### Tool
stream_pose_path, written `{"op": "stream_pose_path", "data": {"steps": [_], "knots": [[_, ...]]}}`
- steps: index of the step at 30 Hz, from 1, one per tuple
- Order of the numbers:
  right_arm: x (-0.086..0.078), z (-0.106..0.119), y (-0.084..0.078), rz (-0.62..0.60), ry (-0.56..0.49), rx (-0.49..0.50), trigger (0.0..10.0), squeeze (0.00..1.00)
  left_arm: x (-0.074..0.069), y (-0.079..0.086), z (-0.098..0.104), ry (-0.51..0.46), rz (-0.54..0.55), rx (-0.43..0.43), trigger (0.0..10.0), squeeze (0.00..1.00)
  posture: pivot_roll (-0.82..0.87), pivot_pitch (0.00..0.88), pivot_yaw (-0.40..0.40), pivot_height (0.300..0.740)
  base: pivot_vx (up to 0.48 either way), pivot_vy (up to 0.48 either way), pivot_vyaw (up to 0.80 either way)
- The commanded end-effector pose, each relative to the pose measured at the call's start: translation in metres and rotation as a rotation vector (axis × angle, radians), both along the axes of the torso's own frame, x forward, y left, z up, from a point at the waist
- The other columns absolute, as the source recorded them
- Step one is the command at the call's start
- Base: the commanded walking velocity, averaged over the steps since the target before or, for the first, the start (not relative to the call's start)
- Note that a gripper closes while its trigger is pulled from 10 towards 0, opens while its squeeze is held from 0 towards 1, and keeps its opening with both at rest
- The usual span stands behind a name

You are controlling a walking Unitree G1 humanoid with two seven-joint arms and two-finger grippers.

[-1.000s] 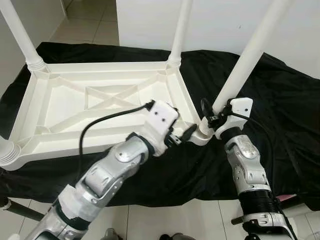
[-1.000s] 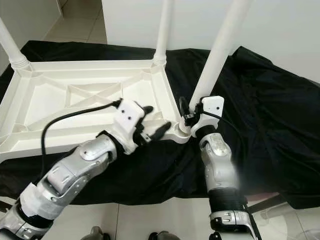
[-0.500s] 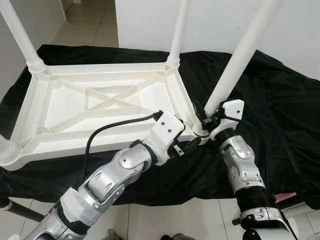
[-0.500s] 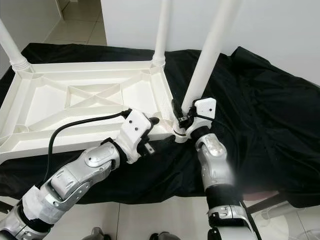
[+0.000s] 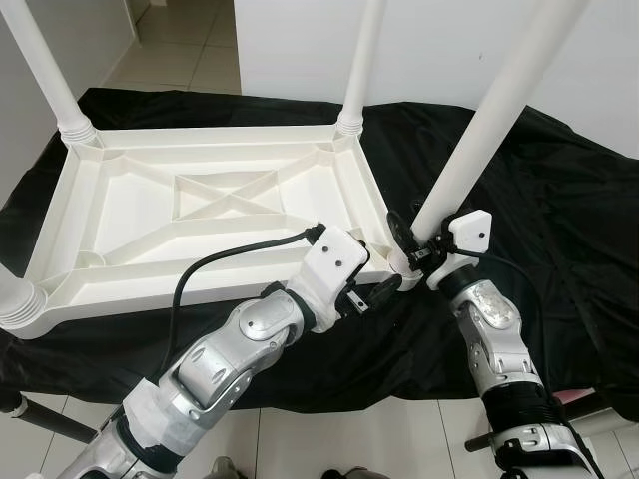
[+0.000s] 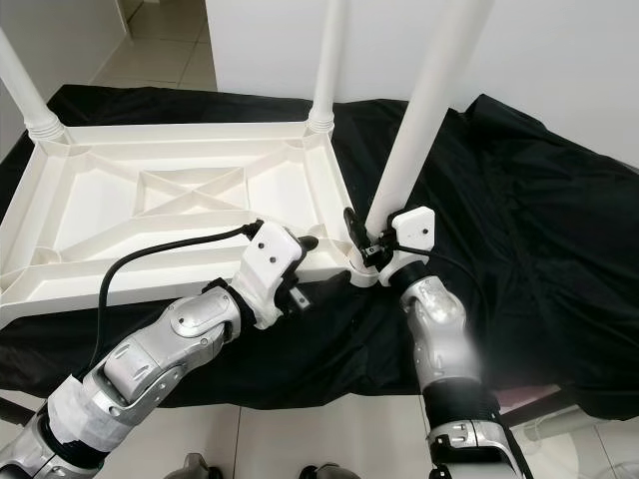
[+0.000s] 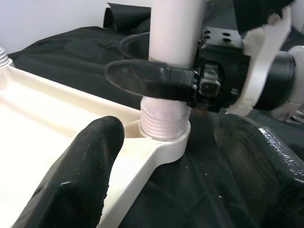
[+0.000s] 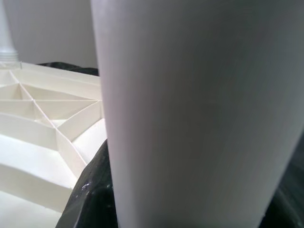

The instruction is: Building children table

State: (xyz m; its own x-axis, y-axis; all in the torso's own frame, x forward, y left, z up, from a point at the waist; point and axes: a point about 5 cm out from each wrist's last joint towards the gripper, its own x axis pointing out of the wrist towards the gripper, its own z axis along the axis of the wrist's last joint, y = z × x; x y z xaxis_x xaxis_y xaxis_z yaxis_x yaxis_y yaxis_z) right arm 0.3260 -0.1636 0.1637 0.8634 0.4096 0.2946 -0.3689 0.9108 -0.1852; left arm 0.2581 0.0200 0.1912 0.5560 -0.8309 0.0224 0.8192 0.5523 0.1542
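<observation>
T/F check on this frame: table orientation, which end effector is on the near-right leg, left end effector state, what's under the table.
1. The white table top lies upside down, legs pointing up. True.
2. The left end effector is clamped on the near-right leg. False: the right end effector grips that leg just above its socket; the left is open beside the corner.
3. The table rests on a black cloth. True.
4. The near-right leg lies flat on the cloth. False: it stands tilted in the corner socket.
</observation>
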Motion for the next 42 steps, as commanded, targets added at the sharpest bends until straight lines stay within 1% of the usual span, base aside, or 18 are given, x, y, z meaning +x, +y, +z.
{"op": "stream_pose_path", "data": {"steps": [1,3,9,11,12,13,14,16,18,23,27,30,32,35,37,38,40,42], "knots": [[-0.003,-0.024,-0.004,0.003,0.100,-0.071,10.0,0.00,-0.007,-0.006,-0.004,0.019,-0.141,0.023,10.0,0.00,-0.03,0.131,-0.040,0.740,0.000,0.000,0.00],[-0.003,-0.025,-0.003,0.010,0.098,-0.095,10.0,0.00,-0.006,-0.007,-0.003,0.018,-0.142,0.021,10.0,0.00,-0.03,0.130,-0.041,0.740,0.000,0.000,0.00],[0.000,-0.028,0.003,0.050,0.124,-0.112,10.0,0.00,-0.005,-0.008,-0.003,0.014,-0.141,0.023,10.0,0.00,-0.03,0.129,-0.043,0.740,0.000,0.000,0.00],[0.001,-0.029,0.003,0.052,0.136,-0.099,10.0,0.00,-0.005,-0.008,-0.003,0.015,-0.141,0.021,10.0,0.00,-0.03,0.129,-0.044,0.740,0.000,0.000,0.00],[0.004,-0.030,0.003,0.046,0.166,-0.077,10.0,0.00,-0.006,-0.008,-0.002,0.014,-0.141,0.020,10.0,0.00,-0.03,0.130,-0.046,0.740,0.000,0.000,0.00],[0.004,-0.030,0.003,0.046,0.166,-0.077,10.0,0.00,-0.006,-0.008,-0.002,0.014,-0.141,0.020,10.0,0.00,-0.03,0.130,-0.046,0.740,0.000,0.000,0.00],[0.007,-0.032,0.003,0.035,0.197,-0.056,10.0,0.00,-0.006,-0.008,-0.002,0.015,-0.142,0.018,10.0,0.00,-0.03,0.129,-0.048,0.740,0.000,0.000,0.00],[0.007,-0.032,0.003,0.035,0.197,-0.056,10.0,0.00,-0.006,-0.008,-0.002,0.015,-0.142,0.018,10.0,0.00,-0.03,0.129,-0.048,0.740,0.000,0.000,0.00],[0.013,-0.035,0.002,0.003,0.267,-0.027,10.0,0.00,-0.006,-0.008,-0.001,0.010,-0.141,0.017,10.0,0.00,-0.03,0.129,-0.052,0.740,0.000,0.000,0.00],[0.017,-0.038,0.001,-0.019,0.306,-0.007,10.0,0.00,-0.006,-0.008,-0.001,0.007,-0.138,0.016,10.0,0.00,-0.02,0.127,-0.057,0.740,0.000,0.000,0.00],[0.017,-0.039,0.001,-0.030,0.311,-0.012,10.0,0.00,-0.007,-0.009,0.000,0.007,-0.136,0.013,10.0,0.00,-0.02,0.126,-0.057,0.740,0.000,0.000,0.00],[0.015,-0.043,0.000,-0.043,0.322,0.006,10.0,0.00,-0.007,-0.009,0.000,0.007,-0.136,0.012,10.0,0.00,-0.02,0.124,-0.061,0.740,0.000,0.000,0.00],[0.013,-0.045,-0.002,-0.061,0.323,0.039,10.0,0.00,-0.008,-0.009,0.000,0.007,-0.136,0.012,10.0,0.00,-0.02,0.123,-0.060,0.740,0.000,0.000,0.00],[0.012,-0.047,-0.003,-0.066,0.325,0.060,10.0,0.00,-0.008,-0.009,0.000,0.006,-0.136,0.012,10.0,0.00,-0.02,0.122,-0.061,0.740,0.000,0.000,0.00],[0.009,-0.047,-0.004,-0.077,0.316,0.109,10.0,0.00,-0.007,-0.009,0.000,0.005,-0.136,0.010,10.0,0.00,-0.02,0.124,-0.060,0.740,0.000,0.000,0.00],[0.009,-0.047,-0.004,-0.077,0.316,0.109,10.0,0.00,-0.007,-0.009,0.000,0.005,-0.136,0.010,10.0,0.00,-0.02,0.124,-0.060,0.740,0.000,0.000,0.00],[0.006,-0.048,-0.005,-0.090,0.308,0.150,10.0,0.00,-0.007,-0.009,0.001,0.005,-0.135,0.009,10.0,0.00,-0.03,0.127,-0.057,0.740,0.000,0.000,0.00],[0.005,-0.048,-0.005,-0.095,0.308,0.160,10.0,0.00,-0.007,-0.009,0.001,0.005,-0.134,0.008,10.0,0.00,-0.03,0.127,-0.057,0.740,0.000,0.000,0.00]]}}
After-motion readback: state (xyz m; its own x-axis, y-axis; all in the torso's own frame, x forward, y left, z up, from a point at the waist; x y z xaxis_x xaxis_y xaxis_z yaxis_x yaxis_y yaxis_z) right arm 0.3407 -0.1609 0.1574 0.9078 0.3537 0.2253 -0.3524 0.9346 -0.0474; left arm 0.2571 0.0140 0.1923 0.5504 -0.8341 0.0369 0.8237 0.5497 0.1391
